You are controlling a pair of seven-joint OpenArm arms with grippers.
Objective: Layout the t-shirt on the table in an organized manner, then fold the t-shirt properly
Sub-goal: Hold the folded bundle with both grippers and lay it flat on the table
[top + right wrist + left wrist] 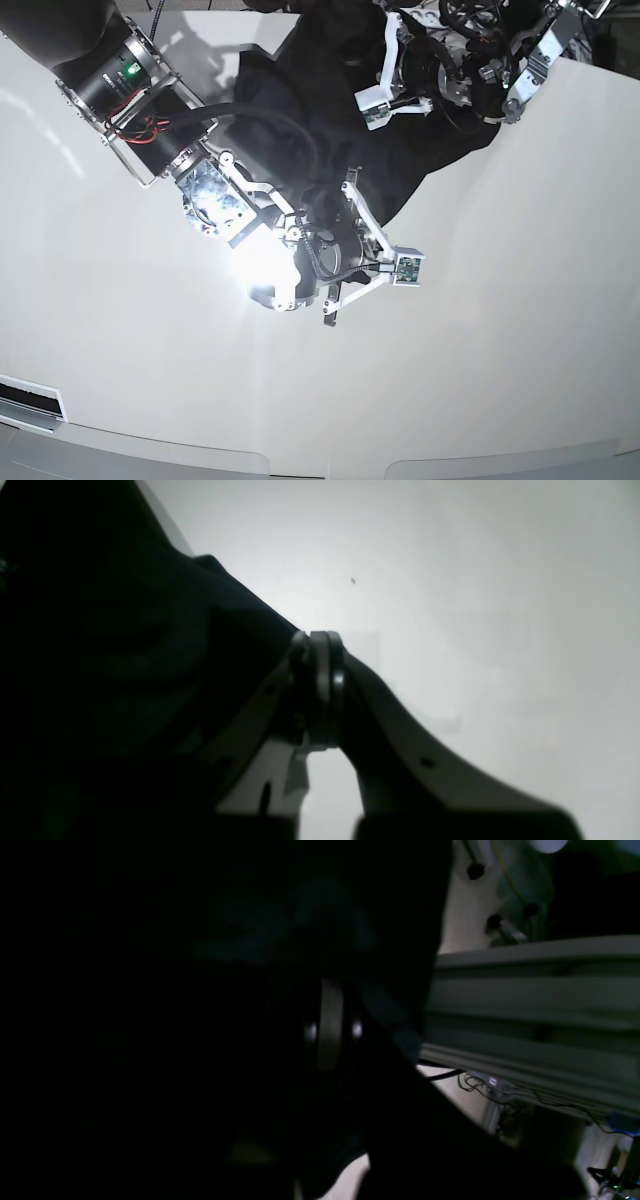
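On my base view the black t-shirt (330, 120) lies bunched in the upper middle of the frame on the white counter (500, 330), with folds running down toward the centre. No part of it is spread flat. I see no neck tag, and no print or lettering on the cloth.

The right gripper (330, 308) sits at centre frame, pointing toward the right edge, with its arm coming in from the upper left. In the right wrist view its jaws are pressed together at the tips (320, 680), and dark cloth (125, 655) fills the left half of that frame and runs right up to the fingers. The cloth meets the tips at their upper left; I record it as clamped on the shirt edge, though the pinch line itself is in shadow. The rest of that view is bare counter surface (475, 605).

The left gripper (440, 95) is in the upper right of the base view, over the shirt's far part. Its wrist view is black over about the left two-thirds: cloth (150, 990) covers that part, and the pale closed finger pads (330, 1025) show at centre. Jaws are together and buried in the fabric, so I take it as gripping the shirt. An aluminium frame rail (540, 1005) crosses the right side.

Small green circuit boards on both wrists carry no legible text.
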